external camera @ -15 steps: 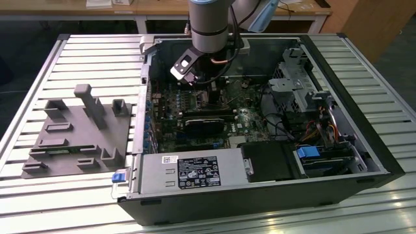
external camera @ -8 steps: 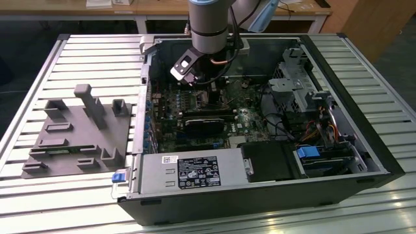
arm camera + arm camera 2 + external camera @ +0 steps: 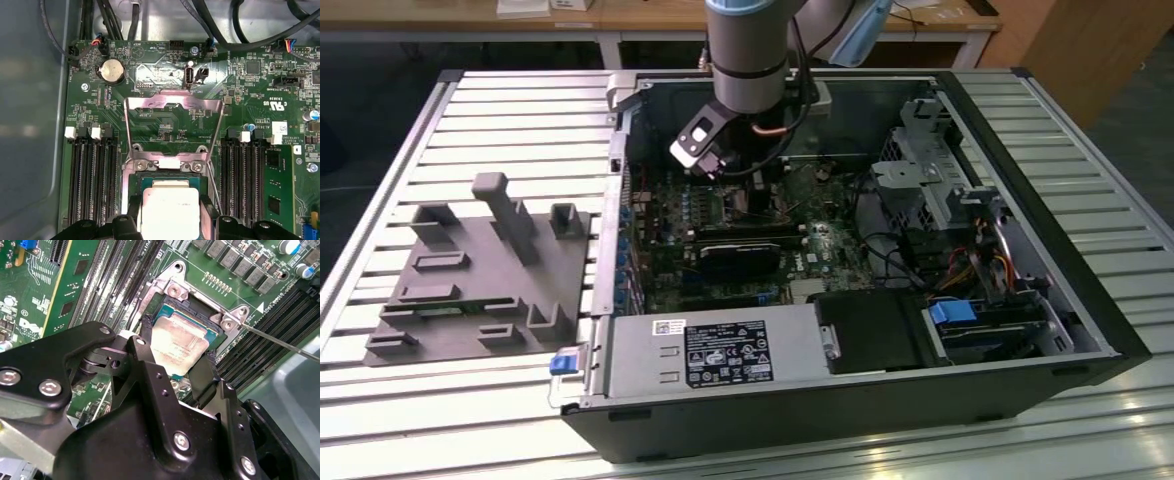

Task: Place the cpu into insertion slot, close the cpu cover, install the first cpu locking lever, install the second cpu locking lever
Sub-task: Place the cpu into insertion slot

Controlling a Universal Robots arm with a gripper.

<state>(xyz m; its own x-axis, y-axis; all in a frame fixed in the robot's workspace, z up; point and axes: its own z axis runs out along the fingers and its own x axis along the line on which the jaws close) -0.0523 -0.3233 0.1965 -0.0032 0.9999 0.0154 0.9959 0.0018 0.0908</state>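
The cpu [image 3: 181, 341], a square chip with a silver top, sits between my gripper's two black fingers [image 3: 146, 337] and is level with the insertion slot [image 3: 172, 307]. My gripper [image 3: 175, 359] is shut on the cpu, one finger against each of two opposite sides. I cannot tell whether the chip is fully seated. In the first wrist view the cpu [image 3: 170, 210] lies over the insertion slot [image 3: 170, 177], and the cpu cover [image 3: 145, 102] is swung open, away from the socket. A thin lever rod [image 3: 280, 342] sticks out beside the socket. In the exterior view my gripper [image 3: 718, 165] reaches down into the open computer case.
Long black memory slots [image 3: 92, 180] flank the socket on both sides. A coin battery [image 3: 112, 70] and cables lie beyond the cover. The case holds a power supply [image 3: 707, 350] and drive cage [image 3: 934, 170]. A grey fixture block [image 3: 480, 270] sits on the slatted table at the exterior view's left.
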